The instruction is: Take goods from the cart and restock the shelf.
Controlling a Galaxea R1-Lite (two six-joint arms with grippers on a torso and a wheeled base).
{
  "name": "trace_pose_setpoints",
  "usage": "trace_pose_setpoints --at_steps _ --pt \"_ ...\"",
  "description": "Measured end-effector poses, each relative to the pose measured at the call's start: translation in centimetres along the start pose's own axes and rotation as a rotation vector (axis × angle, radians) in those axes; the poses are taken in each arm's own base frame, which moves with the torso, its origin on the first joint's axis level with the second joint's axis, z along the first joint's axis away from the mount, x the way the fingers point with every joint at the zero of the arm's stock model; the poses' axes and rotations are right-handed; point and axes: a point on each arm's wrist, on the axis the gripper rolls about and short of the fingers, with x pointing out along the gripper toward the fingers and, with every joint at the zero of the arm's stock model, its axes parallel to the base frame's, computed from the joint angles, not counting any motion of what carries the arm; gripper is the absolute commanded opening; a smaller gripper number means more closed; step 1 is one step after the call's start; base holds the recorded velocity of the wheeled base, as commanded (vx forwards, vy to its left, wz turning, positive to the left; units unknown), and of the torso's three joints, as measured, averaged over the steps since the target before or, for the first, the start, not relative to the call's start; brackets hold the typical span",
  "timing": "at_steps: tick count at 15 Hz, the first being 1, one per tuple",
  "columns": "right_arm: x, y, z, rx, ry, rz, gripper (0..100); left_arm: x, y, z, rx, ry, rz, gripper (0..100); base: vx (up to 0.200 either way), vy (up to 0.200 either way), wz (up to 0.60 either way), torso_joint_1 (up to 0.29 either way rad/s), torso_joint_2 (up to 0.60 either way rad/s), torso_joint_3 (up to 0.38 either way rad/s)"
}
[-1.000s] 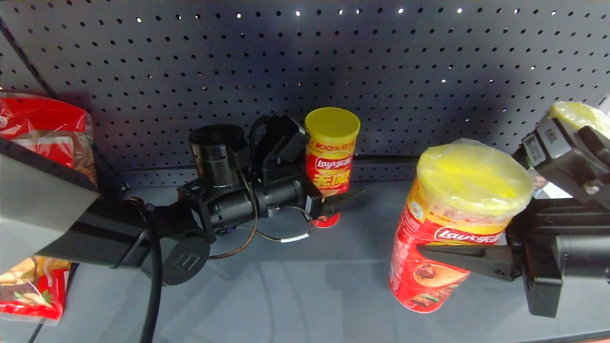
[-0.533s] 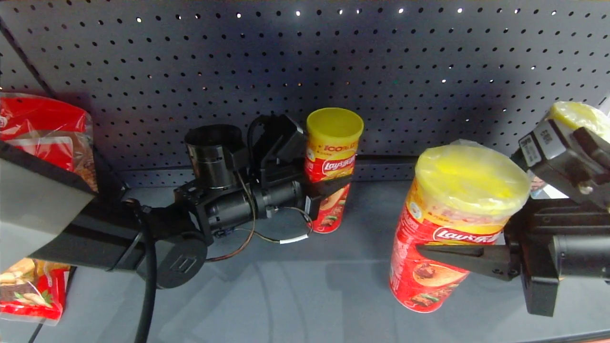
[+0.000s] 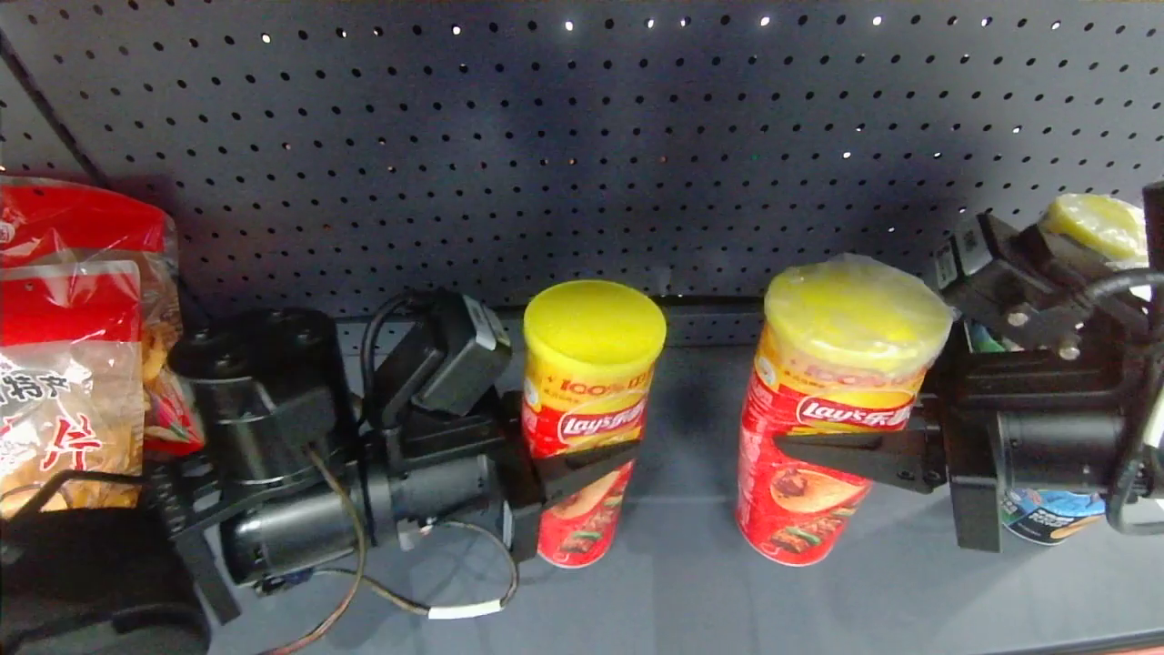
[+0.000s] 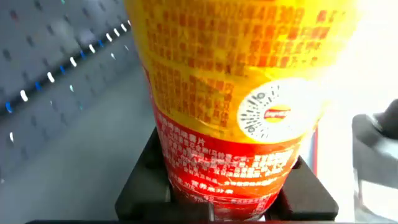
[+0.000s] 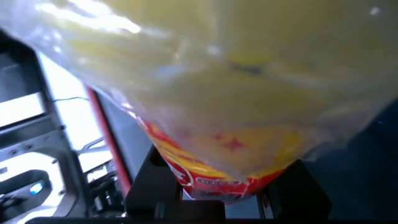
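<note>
Two red-and-yellow chip cans are upright over the grey shelf floor [image 3: 691, 582]. My left gripper [image 3: 582, 448] is shut on the can with a bare yellow lid [image 3: 587, 409], gripping its lower half; the same can [image 4: 236, 124] rises between the fingers in the left wrist view. To its right, my right gripper [image 3: 823, 441] is shut on the plastic-wrapped can [image 3: 841, 400], whose wrapped top [image 5: 217, 93] shows close up in the right wrist view. I cannot tell whether either base touches the shelf.
A dark pegboard [image 3: 582, 136] backs the shelf. Red snack bags [image 3: 64, 300] stand at the left end. Behind my right arm are another wrapped can [image 3: 1096, 223] and a blue package [image 3: 1041, 518]. Bare shelf floor lies between the two held cans and in front of them.
My left gripper shut on the yellow-lidded can at the back of the shelf and drew it forward and left. The right gripper's can shifted slightly left and toward the back.
</note>
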Motion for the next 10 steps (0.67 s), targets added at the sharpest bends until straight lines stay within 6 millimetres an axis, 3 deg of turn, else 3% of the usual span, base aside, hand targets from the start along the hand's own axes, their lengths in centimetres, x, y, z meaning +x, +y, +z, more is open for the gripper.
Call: trace_pose_setpoints --at_steps 4,10 --pt "0.6 -1.1 0.5 0.008 0.002 -0.029 0 -2.6 -1.4 0.5 0.017 -0.017 -0.007 0 0.0 0.0 0.0 0.0 0.0 0.0" --pt "1.0 -2.1 1.4 0.013 -0.017 -0.054 0 -2.3 -3.1 0.9 0.025 -0.034 -0.077 0 0.0 0.0 0.0 0.0 0.0 0.0"
